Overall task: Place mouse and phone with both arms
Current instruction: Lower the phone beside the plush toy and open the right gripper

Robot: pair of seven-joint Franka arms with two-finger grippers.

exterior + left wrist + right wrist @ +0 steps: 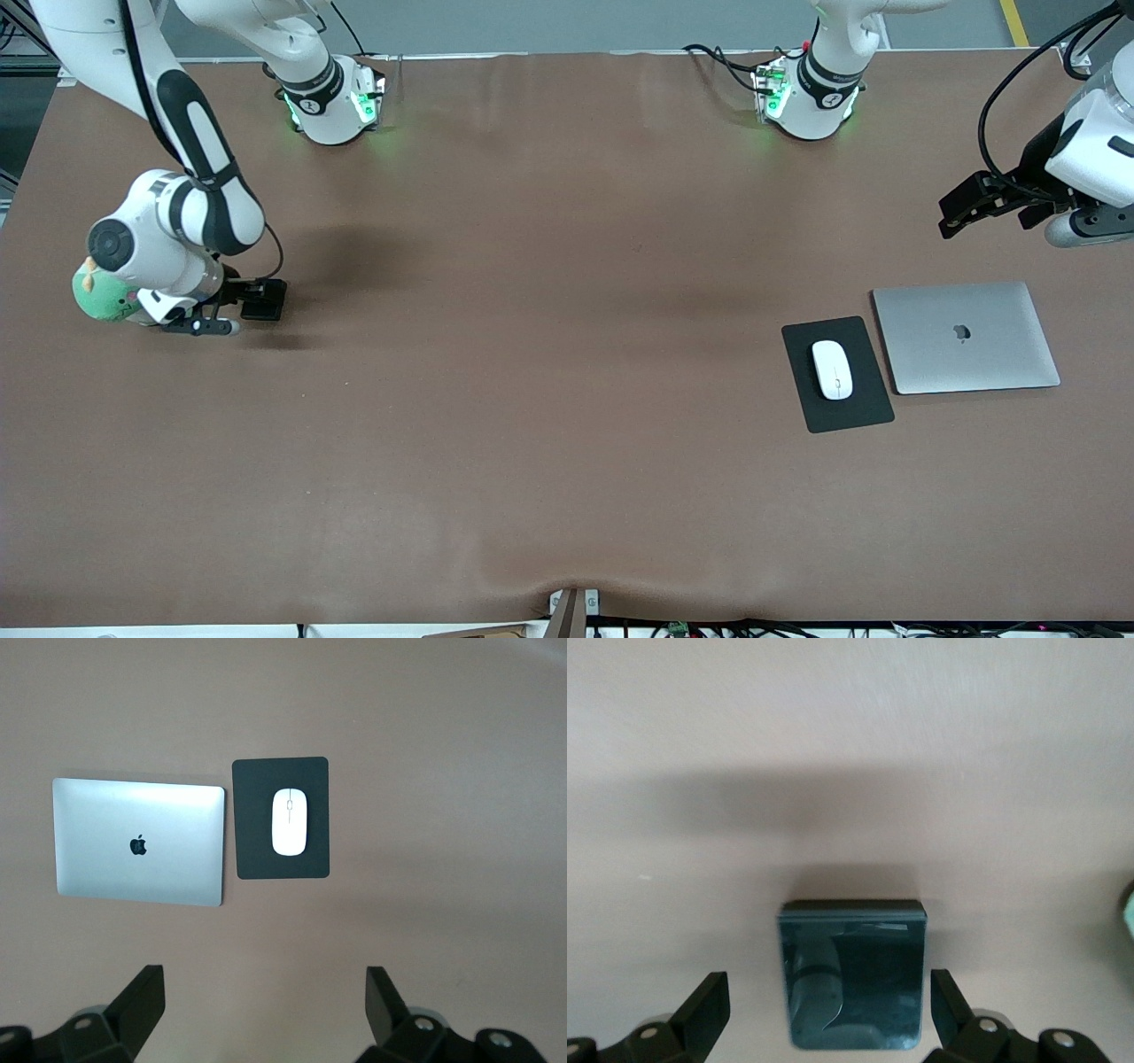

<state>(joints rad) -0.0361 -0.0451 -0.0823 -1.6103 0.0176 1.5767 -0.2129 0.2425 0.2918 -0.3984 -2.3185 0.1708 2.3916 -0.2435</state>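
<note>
White jointed arms (pixel 168 221), black joint bands, green-lit bases (pixel 337 102), black cables, black two-finger grippers (pixel 983 208).

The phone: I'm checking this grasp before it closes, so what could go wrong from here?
1. The phone lies flat on the table between the open fingers of the right gripper; the thin slab may slip out or get pushed along as they close.
2. A green plush toy sits right beside the right wrist and could be knocked.
3. The left gripper hangs open above the mouse, which is already on the mouse pad.
</note>
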